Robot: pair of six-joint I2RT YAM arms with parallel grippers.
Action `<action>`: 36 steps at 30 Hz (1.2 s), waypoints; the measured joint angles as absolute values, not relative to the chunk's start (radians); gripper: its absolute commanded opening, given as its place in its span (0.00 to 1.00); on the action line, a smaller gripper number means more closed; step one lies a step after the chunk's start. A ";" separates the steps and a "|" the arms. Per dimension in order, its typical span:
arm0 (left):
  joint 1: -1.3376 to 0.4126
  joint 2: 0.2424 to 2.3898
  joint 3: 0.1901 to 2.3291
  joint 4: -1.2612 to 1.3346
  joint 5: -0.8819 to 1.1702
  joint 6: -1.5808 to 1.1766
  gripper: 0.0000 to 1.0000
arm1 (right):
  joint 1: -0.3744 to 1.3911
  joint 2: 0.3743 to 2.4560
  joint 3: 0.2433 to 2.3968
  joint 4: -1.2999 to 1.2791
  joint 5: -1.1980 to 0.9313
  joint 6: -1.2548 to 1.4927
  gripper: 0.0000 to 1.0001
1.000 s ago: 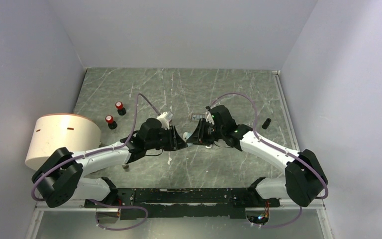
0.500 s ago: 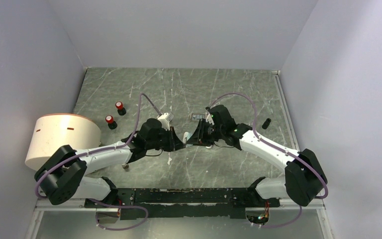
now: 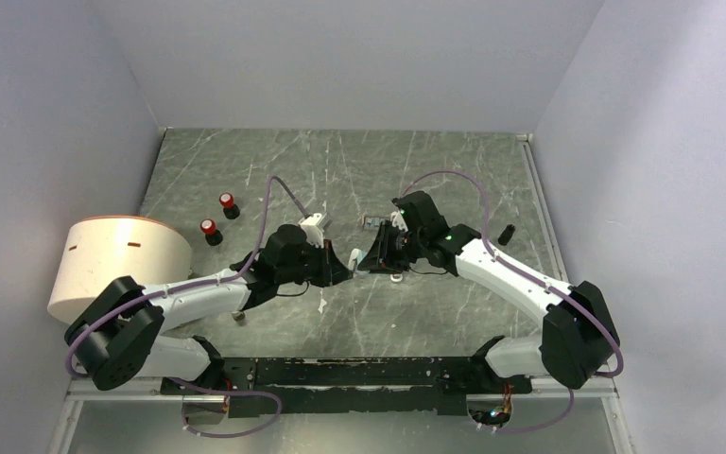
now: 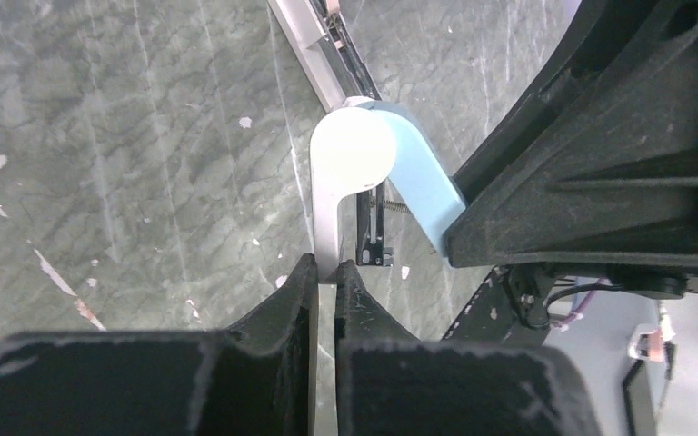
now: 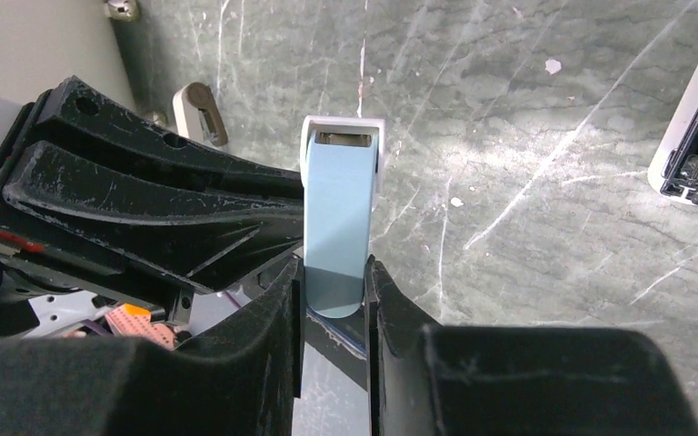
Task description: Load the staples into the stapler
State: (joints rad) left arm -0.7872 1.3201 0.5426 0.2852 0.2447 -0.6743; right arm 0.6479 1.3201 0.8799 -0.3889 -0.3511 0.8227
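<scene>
A small beige stapler (image 5: 198,111) is seen lying on the marble table (image 3: 340,161) beside the left arm, untouched. The left gripper (image 4: 325,272) is clamped on the thin white base of a light-blue stapler (image 5: 336,209), which is held between the two arms. The right gripper (image 5: 334,272) is clamped on its blue top arm. The staples (image 3: 506,234) — a small dark block — are seen on the table, well apart to the right.
</scene>
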 measured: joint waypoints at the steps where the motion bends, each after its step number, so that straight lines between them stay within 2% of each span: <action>1: -0.787 1.318 0.543 0.283 0.244 -0.664 0.05 | 0.642 1.324 0.883 -0.396 -0.355 0.823 0.10; 17: -0.788 1.269 0.543 0.197 0.224 -0.538 0.05 | 0.511 1.326 0.920 -0.422 -0.435 0.789 0.22; 23: -0.789 1.260 0.546 0.190 0.233 -0.530 0.05 | 0.484 1.326 0.916 -0.393 -0.437 0.786 0.41; 24: -0.789 1.260 0.548 0.186 0.234 -0.530 0.05 | 0.483 1.325 0.909 -0.381 -0.437 0.784 0.50; 26: -0.789 1.260 0.549 0.176 0.234 -0.535 0.05 | 0.477 1.320 0.889 -0.356 -0.438 0.783 0.63; 29: -0.789 1.260 0.555 0.152 0.231 -0.550 0.05 | 0.473 1.304 0.855 -0.325 -0.440 0.785 0.76; 32: -0.789 1.260 0.572 0.137 0.227 -0.566 0.05 | 0.486 1.277 0.823 -0.290 -0.437 0.786 0.82; 36: -0.789 1.261 0.593 0.137 0.224 -0.595 0.05 | 0.522 1.245 0.797 -0.245 -0.416 0.804 0.84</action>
